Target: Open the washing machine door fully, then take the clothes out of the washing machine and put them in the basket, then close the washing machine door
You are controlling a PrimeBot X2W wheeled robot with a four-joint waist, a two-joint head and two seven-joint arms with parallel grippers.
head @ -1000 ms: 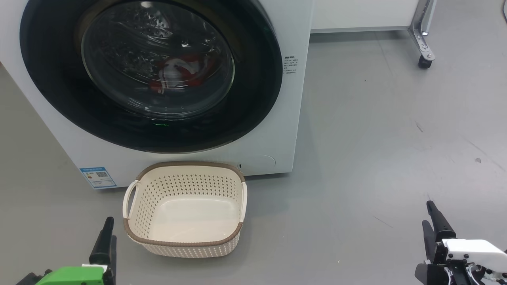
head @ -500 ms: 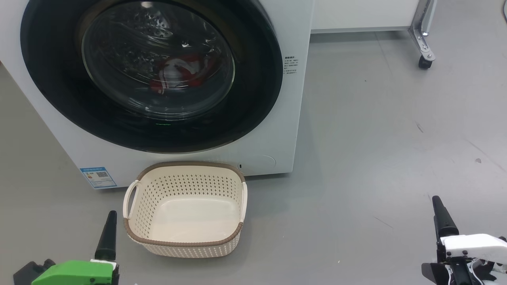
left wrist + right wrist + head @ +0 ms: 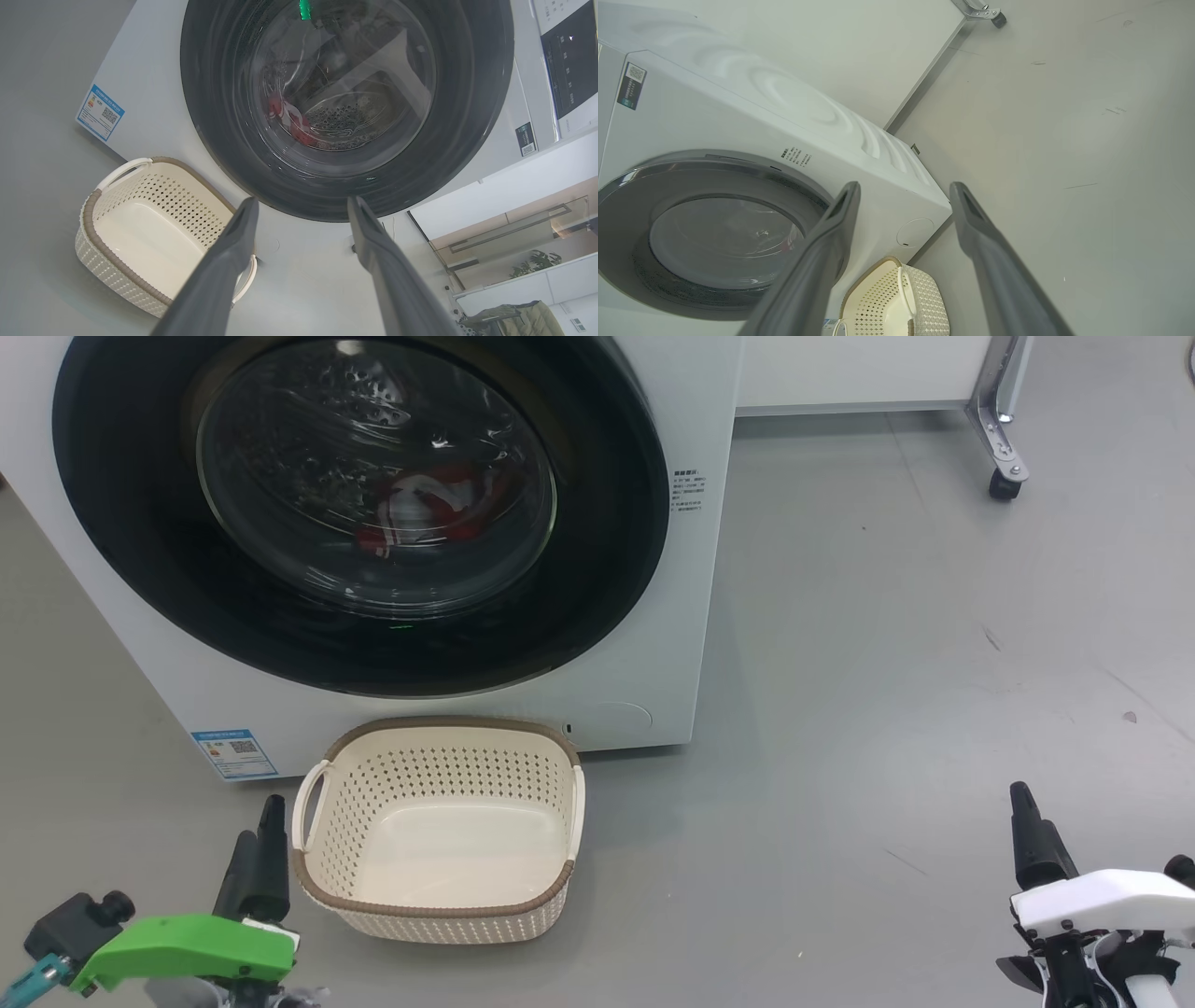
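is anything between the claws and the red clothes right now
Yes: the closed washing machine door stands in front of the clothes, which sit behind its glass. The left claw and right claw are open, apart from it. Nothing visible blocks the empty basket below.

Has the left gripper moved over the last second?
Yes. The left gripper has risen up the head view toward the washing machine; its tips now reach beside the left handle of the basket.

Looked like a test lab or office space, not a home laundry: bare grey floor [image 3: 887, 663], washing machine [image 3: 280, 719] standing free near a metal frame leg [image 3: 997, 425] on a caster [image 3: 1005, 485], glass partition [image 3: 514, 233] and potted plant [image 3: 535, 261] farther off.
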